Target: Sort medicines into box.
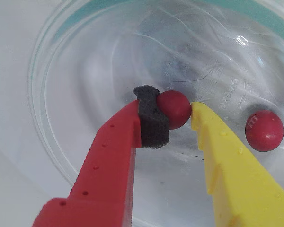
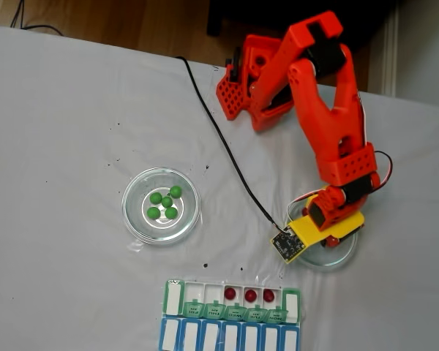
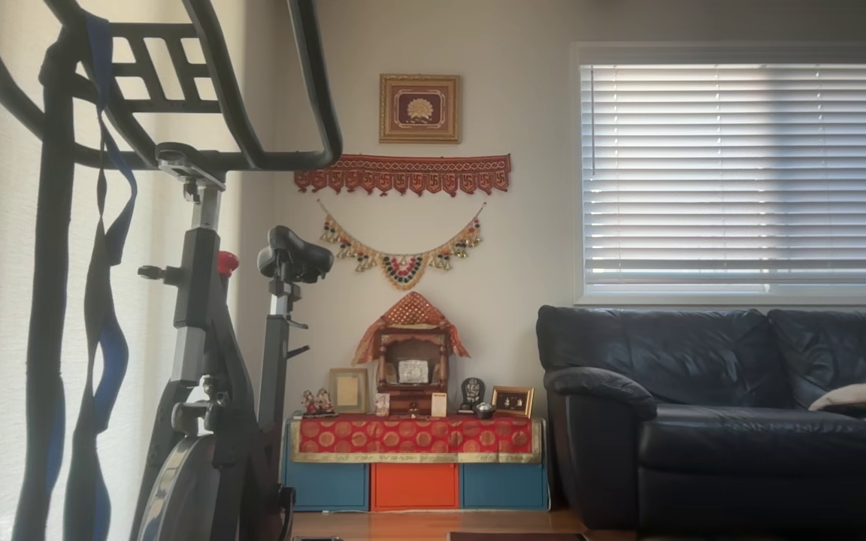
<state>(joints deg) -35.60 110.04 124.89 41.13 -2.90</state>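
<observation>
Dark red ball (image 1: 174, 109) pinched between gripper (image 1: 180, 113) foam pad and yellow finger inside glass dish (image 1: 52, 123), second red ball (image 1: 264, 130) beside, three red in green-lidded box (image 2: 234, 301), white tablecloth (image 2: 66, 110), sofa (image 3: 726, 413), lid labels unreadable.

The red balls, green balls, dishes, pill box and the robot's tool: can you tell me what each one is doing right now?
tool: closed on a red ball, foam pad one side, yellow finger the other.
gripped red ball: pinched, inside its glass dish.
other red ball: loose in that dish.
green balls: five, resting in the left dish, fixed view.
green-lidded pill box: lids open, three red balls inside, one per compartment.
</observation>
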